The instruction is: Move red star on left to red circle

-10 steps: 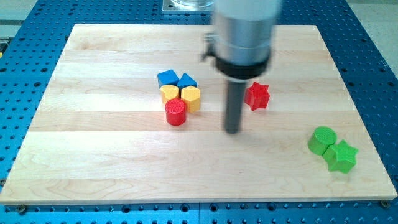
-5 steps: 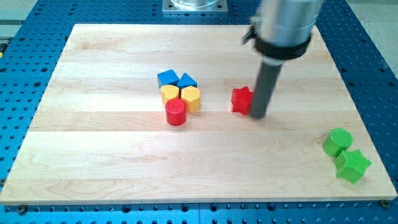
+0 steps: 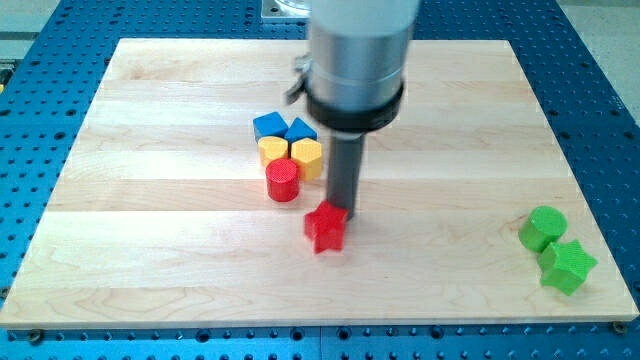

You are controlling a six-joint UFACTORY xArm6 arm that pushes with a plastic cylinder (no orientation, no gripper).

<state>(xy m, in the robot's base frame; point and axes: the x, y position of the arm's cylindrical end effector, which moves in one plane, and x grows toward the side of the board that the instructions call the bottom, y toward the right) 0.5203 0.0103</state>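
Observation:
The red star (image 3: pixel 326 227) lies on the wooden board, below and to the right of the red circle (image 3: pixel 283 181). My tip (image 3: pixel 343 211) stands at the star's upper right edge, touching it or nearly so. The red circle sits at the bottom of a tight cluster near the board's middle. The rod and its large grey body rise above the tip and hide part of the board behind them.
The cluster also holds a blue block (image 3: pixel 270 126), a blue block (image 3: pixel 300 130), a yellow block (image 3: pixel 272 151) and a yellow hexagon (image 3: pixel 307 158). A green circle (image 3: pixel 545 228) and a green star (image 3: pixel 568 266) lie at the view's right, near the board's edge (image 3: pixel 320 322).
The red star has moved down and to the left, from the right of the cluster to below it. My tip has swung left and down with it. The green pair has not moved in the last half second.

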